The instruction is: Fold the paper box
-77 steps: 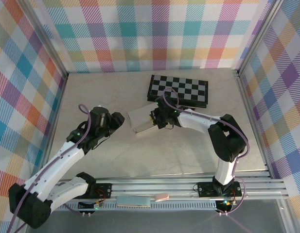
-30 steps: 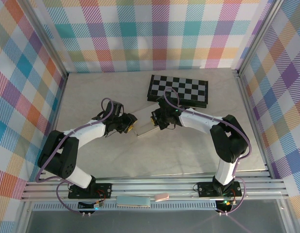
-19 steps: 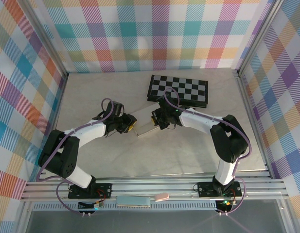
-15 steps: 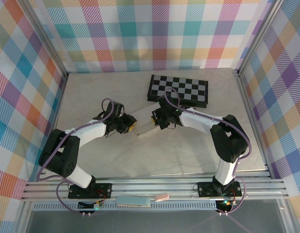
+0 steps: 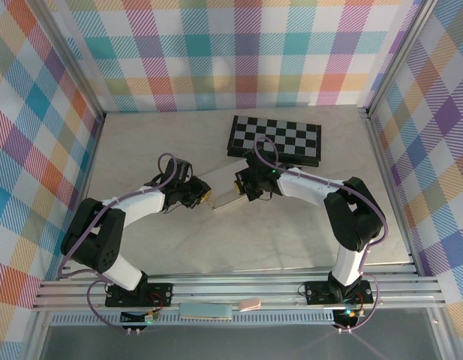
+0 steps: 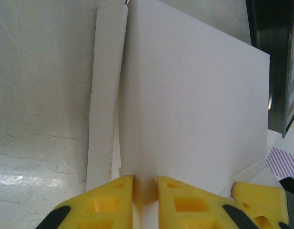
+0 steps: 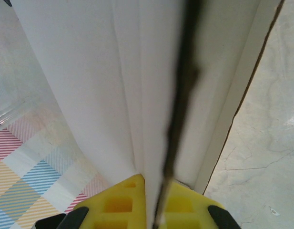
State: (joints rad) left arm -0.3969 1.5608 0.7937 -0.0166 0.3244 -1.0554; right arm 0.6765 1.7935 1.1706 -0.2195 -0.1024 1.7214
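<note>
**Left gripper** (image 5: 204, 196): one. Its yellow fingers (image 6: 108, 200) are at the left edge of the paper box (image 5: 220, 187), and cardboard fills the narrow gap between them.

**Right gripper** (image 7: 155, 206): one. My pads (image 7: 119, 204) are pressed together on the box's opposite side, with several thin layers caught between them.

**Paper box:** one, white. It is at mid-table between my two grippers, just beside the near-left corner of the chessboard (image 5: 275, 140).

**Heading:** from above the box sits skewed to the edges of the table (image 5: 141, 146), with one corner toward the chessboard. My grippers cover two of its sides, so I cannot tell its long axis there.

**Left wrist view:** a broad flat panel runs away from my fingers. A narrow flap (image 6: 106, 95) lies along its left edge, a detail too small to see from above.

**Right wrist view:** the sheets appear edge-on and stacked, with a dark seam running up from the pads.

**Top view:** this adds the one black-and-white chessboard. It also takes in my two arms, which reach inward from either side.
</note>
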